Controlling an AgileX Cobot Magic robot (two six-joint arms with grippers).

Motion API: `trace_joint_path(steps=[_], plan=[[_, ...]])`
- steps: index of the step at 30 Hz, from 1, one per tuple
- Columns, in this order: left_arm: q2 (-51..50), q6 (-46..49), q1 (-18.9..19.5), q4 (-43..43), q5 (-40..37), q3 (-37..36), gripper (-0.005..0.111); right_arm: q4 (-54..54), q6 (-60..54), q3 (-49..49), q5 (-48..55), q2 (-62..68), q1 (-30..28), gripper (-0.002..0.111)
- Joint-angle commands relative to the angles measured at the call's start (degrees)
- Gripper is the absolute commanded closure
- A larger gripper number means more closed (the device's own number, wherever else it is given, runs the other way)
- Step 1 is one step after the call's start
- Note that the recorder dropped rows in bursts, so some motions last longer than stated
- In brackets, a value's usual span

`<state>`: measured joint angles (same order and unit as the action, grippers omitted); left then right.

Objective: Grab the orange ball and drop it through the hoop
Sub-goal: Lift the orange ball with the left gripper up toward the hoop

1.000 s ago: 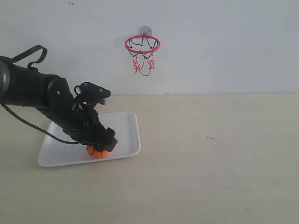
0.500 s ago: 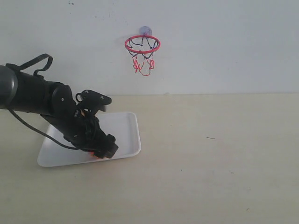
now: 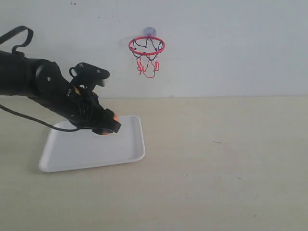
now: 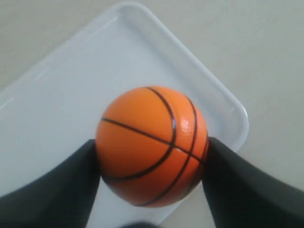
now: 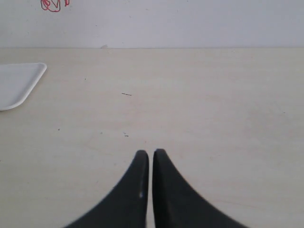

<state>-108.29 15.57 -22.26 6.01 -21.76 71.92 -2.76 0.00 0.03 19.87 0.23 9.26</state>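
My left gripper (image 3: 108,126) is shut on the orange ball (image 4: 152,145), whose black seams show between the two dark fingers (image 4: 52,190). In the exterior view only a sliver of the orange ball (image 3: 114,118) peeks out, held a little above the white tray (image 3: 125,149). The hoop (image 3: 147,45), with red ring, black-and-red net and bluish suction cup, hangs on the wall up and to the right of the ball. My right gripper (image 5: 150,154) is shut on nothing over bare table; the exterior view does not show it.
The white tray (image 4: 57,95) lies under the held ball on the pale tabletop. A corner of the tray (image 5: 19,85) and a bit of the red net (image 5: 53,4) show in the right wrist view.
The left gripper, low on the tray around the ball before, has risen with the ball held and now hangs above the tray's far part.
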Motion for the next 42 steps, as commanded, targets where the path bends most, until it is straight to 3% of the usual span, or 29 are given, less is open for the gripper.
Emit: trace_joint_path(steps=[1,5,11,13,19,24,27,29,31,33,39,42], plan=[[4.5,-0.6,-0.1,0.1,3.0,0.4,0.103,0.0,0.0,0.0,-0.8,-0.2,-0.1,0.106],[7.3,-0.6,-0.1,-0.6,10.2,0.4,0.103,0.0,0.0,0.0,-0.8,-0.2,-0.1,0.106],[8.7,-0.6,-0.1,-0.7,30.0,0.9,0.103,0.0,0.0,0.0,-0.8,-0.2,-0.1,0.106],[8.7,-0.6,0.4,1.0,30.8,2.3,0.103,0.0,0.0,0.0,-0.8,-0.2,-0.1,0.106],[4.4,-7.3,5.5,12.8,22.8,11.9,0.103,0.0,0.0,0.0,-0.8,-0.2,-0.1,0.106],[-3.4,-8.3,10.4,17.3,2.5,26.5,0.103,0.0,0.0,0.0,-0.8,-0.2,-0.1,0.106],[-8.6,1.6,11.6,29.3,-7.2,36.4,0.103,0.0,0.0,0.0,-0.8,-0.2,-0.1,0.106],[-12.7,13.7,11.8,41.6,-12.5,43.6,0.103,0.0,0.0,0.0,-0.8,-0.2,-0.1,0.106],[-16.9,22.2,11.9,51.0,-14.7,50.5,0.103,0.0,0.0,0.0,-0.8,-0.2,-0.1,0.106],[-21.3,23.2,11.9,56.8,-13.5,57.3,0.103,0.0,0.0,0.0,-0.8,-0.2,-0.1,0.106],[-31.8,15.4,12.5,57.3,-11.5,73.0,0.103,0.0,0.0,0.0,-0.8,-0.2,-0.1,0.106],[-35.2,15.4,12.6,57.3,-13.3,77.0,0.103,0.0,0.0,0.0,-0.8,-0.2,-0.1,0.106]])
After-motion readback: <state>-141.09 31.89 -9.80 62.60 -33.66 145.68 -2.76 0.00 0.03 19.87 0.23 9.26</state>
